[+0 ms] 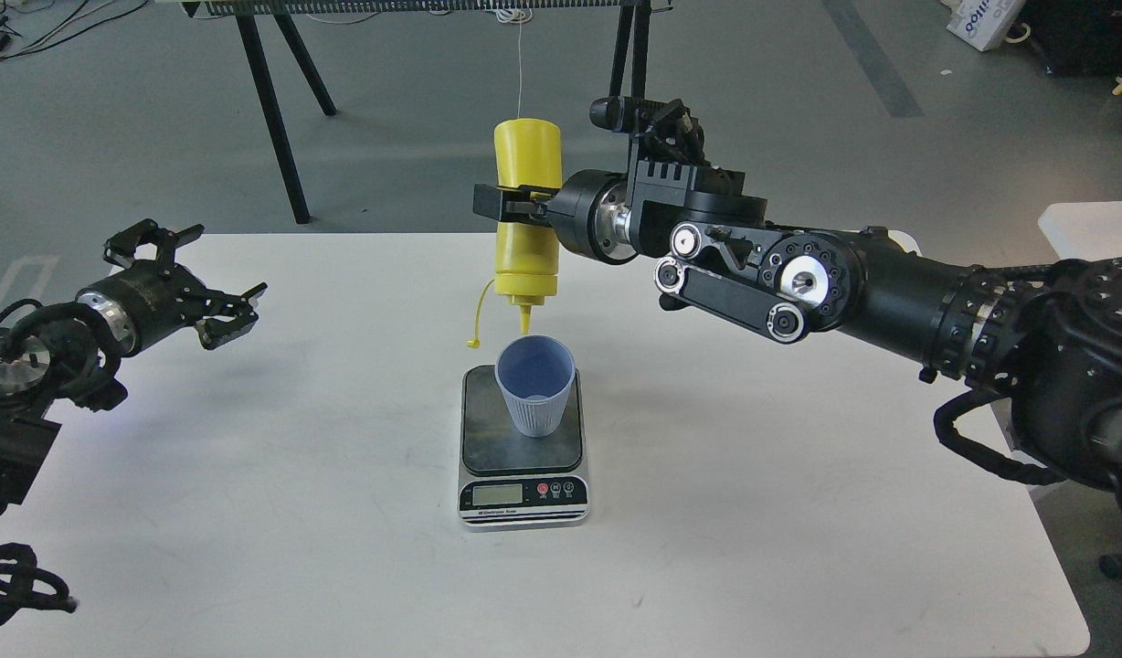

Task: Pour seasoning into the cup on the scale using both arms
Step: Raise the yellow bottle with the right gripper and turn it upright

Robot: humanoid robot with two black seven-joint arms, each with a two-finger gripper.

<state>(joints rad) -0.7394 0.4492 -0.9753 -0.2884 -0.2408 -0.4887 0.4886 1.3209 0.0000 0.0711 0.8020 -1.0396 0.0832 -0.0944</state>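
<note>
The right gripper (511, 203) grips the yellow squeeze bottle (527, 215) across its middle, its fingers closed onto the body from the 3 o'clock side. The bottle's long axis runs straight up and down, turned over so that the cone nozzle (525, 320) points toward 6 o'clock. The nozzle tip sits just above the far rim of the blue-grey ribbed cup (535, 386), at about the cup's 12 o'clock edge, and I cannot tell whether it lies fully inside the mouth. The tethered cap strap (480, 315) dangles free at the nozzle's 9 o'clock side.

The cup stands upright on the dark platform of the kitchen scale (523, 445), near the middle of the white table (250, 512). No seasoning is visible falling or lying in the cup.

The left gripper (237, 313) hangs well apart at 9 o'clock from the cup, fingers spread and empty, pointing toward 2 o'clock.

The pour appears to hinge on nozzle over mouth: a slight shift toward 6 o'clock would centre it. The right arm alone is placed to squeeze.
</note>
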